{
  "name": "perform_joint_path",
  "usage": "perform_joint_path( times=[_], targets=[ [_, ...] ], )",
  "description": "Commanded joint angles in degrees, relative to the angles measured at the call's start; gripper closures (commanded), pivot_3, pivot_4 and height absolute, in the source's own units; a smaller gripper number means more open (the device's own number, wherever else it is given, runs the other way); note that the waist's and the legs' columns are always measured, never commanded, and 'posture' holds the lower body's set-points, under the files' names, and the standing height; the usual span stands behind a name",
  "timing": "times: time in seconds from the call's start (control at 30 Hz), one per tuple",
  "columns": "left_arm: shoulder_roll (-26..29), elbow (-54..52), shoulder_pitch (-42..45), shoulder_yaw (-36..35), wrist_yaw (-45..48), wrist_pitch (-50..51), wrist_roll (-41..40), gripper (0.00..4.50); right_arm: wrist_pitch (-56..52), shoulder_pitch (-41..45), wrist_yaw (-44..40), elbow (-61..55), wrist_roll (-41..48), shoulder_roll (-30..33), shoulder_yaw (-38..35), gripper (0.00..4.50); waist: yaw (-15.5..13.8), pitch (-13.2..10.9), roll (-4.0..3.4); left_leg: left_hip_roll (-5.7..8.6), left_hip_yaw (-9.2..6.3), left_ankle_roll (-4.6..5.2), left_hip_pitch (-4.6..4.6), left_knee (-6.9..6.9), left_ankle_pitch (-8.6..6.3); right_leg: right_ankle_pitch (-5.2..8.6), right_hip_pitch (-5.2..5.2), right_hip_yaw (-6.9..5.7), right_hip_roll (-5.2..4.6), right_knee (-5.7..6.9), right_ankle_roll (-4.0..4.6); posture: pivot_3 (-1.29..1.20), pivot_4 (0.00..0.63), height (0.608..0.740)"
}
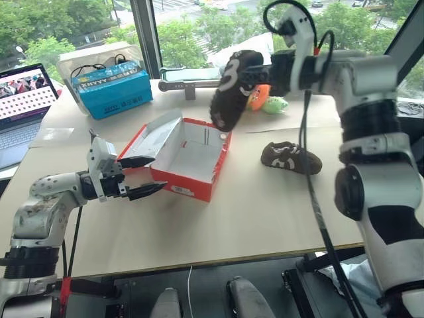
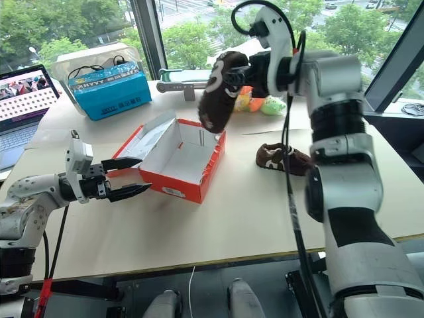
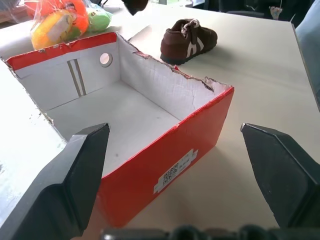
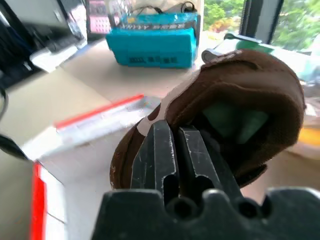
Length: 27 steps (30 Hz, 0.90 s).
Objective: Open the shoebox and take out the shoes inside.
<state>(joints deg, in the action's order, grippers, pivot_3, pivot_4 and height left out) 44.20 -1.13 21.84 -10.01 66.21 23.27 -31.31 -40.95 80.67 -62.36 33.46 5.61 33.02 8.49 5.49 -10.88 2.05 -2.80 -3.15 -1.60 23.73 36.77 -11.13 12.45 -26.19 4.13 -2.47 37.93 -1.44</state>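
pale beige table (image 1: 252, 218), daylight across top. big windows (image 1: 192, 26) behind, dark frame post (image 1: 147, 33), green trees outside. open laptop (image 1: 20, 109) at far left edge, screen lit. blue box (image 1: 111, 88) near back, clear plastic bin (image 1: 99, 56) with cables behind it. orange-yellow-green plush toys (image 2: 255, 101) near window. dark floor (image 1: 199, 291) under table.
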Motion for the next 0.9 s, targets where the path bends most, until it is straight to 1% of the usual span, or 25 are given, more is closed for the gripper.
perform_joint_path(
  times=[0.03, 0.13, 0.23, 0.43, 0.57, 0.63, 0.8, 0.9],
  targets=[
    [-0.05, 0.31, 1.57, -0.08, 0.61, -1.89, 0.25, 0.00, 8.69, -3.66, -6.66, -11.42, -4.12, 5.72, 6.06, 4.46, -0.08, -0.01, -0.01, 0.00, 0.00, 0.00, 0.00, 0.00, 0.00, 0.00, 0.00, 0.00, 0.00, 0.00, 0.00, 0.00, 0.150, 0.715],
    [-0.20, 1.04, 2.41, 0.35, 0.94, -2.14, 0.45, 0.00, 17.30, -8.84, -12.19, -19.95, -8.28, 10.76, 11.76, 4.46, -0.02, -0.05, -0.07, 0.00, 0.00, 0.00, 0.00, 0.00, 0.00, 0.01, -0.01, 0.00, 0.00, 0.00, -0.01, 0.00, 0.150, 0.715],
    [-0.17, 1.39, 2.88, 0.69, 1.34, -2.18, 0.53, 0.00, 23.35, -12.97, -16.72, -26.53, -11.75, 13.87, 16.73, 4.46, 0.15, -0.06, -0.09, -0.01, 0.04, 0.00, -0.03, 0.01, 0.00, 0.01, -0.02, 0.03, 0.01, 0.01, -0.02, 0.00, 0.150, 0.715],
    [-0.17, 1.68, 3.21, 1.00, 1.81, -2.24, 0.71, 0.00, 30.56, -16.41, -22.55, -30.98, -15.08, 16.78, 19.81, 4.46, -0.14, -0.06, -0.10, -0.01, 0.04, -0.01, -0.09, 0.05, 0.01, 0.02, 0.01, 0.04, 0.01, 0.05, -0.03, 0.00, 0.150, 0.715],
    [-0.35, 1.51, 3.16, 1.01, 1.84, -2.02, 0.60, 0.00, 41.33, -17.58, -24.39, -25.31, -21.39, 19.85, 23.42, 4.46, -0.57, -0.06, -0.09, 0.00, 0.04, -0.01, -0.07, 0.07, 0.01, 0.02, 0.03, 0.04, 0.00, 0.01, -0.03, 0.00, 0.150, 0.715],
    [-0.43, 1.36, 2.98, 0.97, 1.69, -2.01, 0.61, 0.00, 44.50, -17.64, -24.50, -22.95, -23.26, 20.33, 24.01, 4.46, -1.12, -0.06, -0.09, 0.00, 0.05, -0.01, -0.08, 0.07, 0.01, 0.02, 0.03, 0.03, 0.00, 0.00, -0.03, 0.00, 0.150, 0.715],
    [-0.56, 0.76, 2.47, 0.79, 1.32, -1.82, 0.45, 0.00, 48.99, -18.22, -24.40, -17.68, -26.31, 19.44, 24.45, 4.46, -1.30, -0.09, -0.13, -0.01, 0.08, -0.01, -0.15, 0.07, 0.01, 0.02, 0.02, 0.05, 0.01, 0.04, -0.01, 0.00, 0.150, 0.715],
    [-0.53, 0.48, 2.20, 0.63, 1.15, -1.70, 0.36, 0.00, 52.33, -17.84, -22.30, -11.29, -29.06, 17.75, 25.32, 4.46, -1.47, -0.08, -0.13, -0.01, 0.08, -0.01, -0.16, 0.07, 0.01, 0.02, 0.06, 0.05, 0.00, 0.04, 0.00, 0.00, 0.150, 0.715]
  ],
)
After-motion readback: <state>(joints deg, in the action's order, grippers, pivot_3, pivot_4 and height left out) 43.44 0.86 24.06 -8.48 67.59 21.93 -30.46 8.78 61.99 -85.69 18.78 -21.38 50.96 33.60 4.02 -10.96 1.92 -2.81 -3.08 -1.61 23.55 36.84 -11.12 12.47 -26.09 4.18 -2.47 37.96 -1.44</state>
